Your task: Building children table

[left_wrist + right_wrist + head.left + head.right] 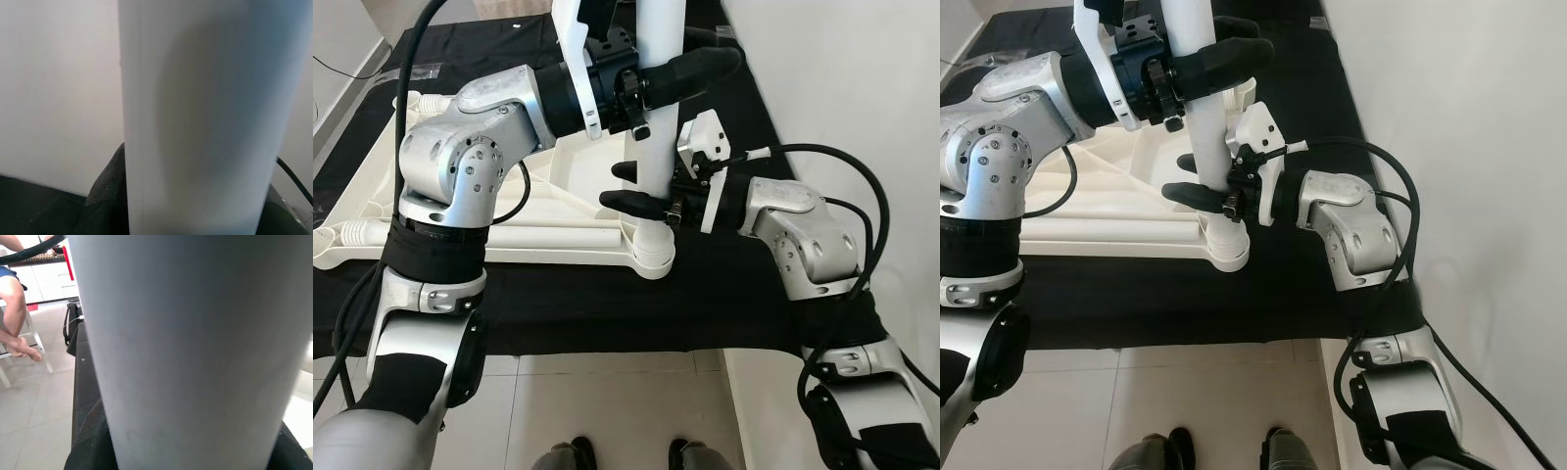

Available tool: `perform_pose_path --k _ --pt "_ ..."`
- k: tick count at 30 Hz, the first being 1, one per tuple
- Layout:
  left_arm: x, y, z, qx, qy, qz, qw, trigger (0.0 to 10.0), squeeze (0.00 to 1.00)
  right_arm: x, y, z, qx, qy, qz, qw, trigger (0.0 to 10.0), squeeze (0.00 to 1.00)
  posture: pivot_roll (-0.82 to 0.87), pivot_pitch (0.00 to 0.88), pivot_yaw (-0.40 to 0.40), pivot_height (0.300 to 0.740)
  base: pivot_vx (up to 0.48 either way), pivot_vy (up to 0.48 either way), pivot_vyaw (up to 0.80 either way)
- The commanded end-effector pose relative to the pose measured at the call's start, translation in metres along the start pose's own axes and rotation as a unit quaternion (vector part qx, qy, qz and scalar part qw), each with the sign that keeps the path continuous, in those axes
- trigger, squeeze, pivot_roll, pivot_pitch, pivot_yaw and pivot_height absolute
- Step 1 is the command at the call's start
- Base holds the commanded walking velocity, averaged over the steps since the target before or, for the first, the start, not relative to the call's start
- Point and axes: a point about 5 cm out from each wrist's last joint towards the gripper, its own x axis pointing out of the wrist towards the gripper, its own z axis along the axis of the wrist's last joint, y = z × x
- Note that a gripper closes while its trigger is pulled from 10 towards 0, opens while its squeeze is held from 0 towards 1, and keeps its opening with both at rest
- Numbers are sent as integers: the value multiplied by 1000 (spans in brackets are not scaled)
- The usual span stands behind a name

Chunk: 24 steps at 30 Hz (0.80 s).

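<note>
A: What is lying under the work, and what is the room showing?

B: A black cloth [558,304] is covering a work table, spreading across most of the head views. Pale floor tiles [607,401] are showing at its near edge, and a white wall [1459,147] is running along the robot's right. In the right wrist view a person's bare leg [12,308] is resting beside a white stool leg, with white cabinets behind.

A: And the table itself?

B: The white plastic tabletop [372,186] is lying flat on the black cloth, underside up, ribs showing. One white leg [553,238] is lying on its side along the near edge. A second white table leg [1203,117] is standing upright in the near right corner socket [651,257], which is looking like a ringed collar at its base.

A: Grippers?

B: The left gripper [651,80] is reaching across from the left, its black fingers clamped around the upright leg high up. The right gripper [641,186] is coming in from the right, lower down and just above the socket, its fingers likewise closed on that same leg, one on each side. Both wrist views are looking straight at the leg's smooth white surface at close range, dark finger pads at its edges.
</note>
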Motion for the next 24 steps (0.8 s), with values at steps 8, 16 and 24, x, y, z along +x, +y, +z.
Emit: perform_pose_path --k 8,16,24 --pt "9 -5 -1 -9 -22 -7 1000 10000 1000 20 12 -14 0 28 19 999 0 0 -80 220 44 740 0 0 0" --pt "1 5 5 2 -21 27 999 10000 0 13 11 -27 7 65 -54 996 0 0 -81 224 35 740 0 0 0" --pt "-24 22 25 5 -38 97 995 10000 0 -24 21 -62 28 150 -471 869 0 0 -83 243 23 740 0 0 0"
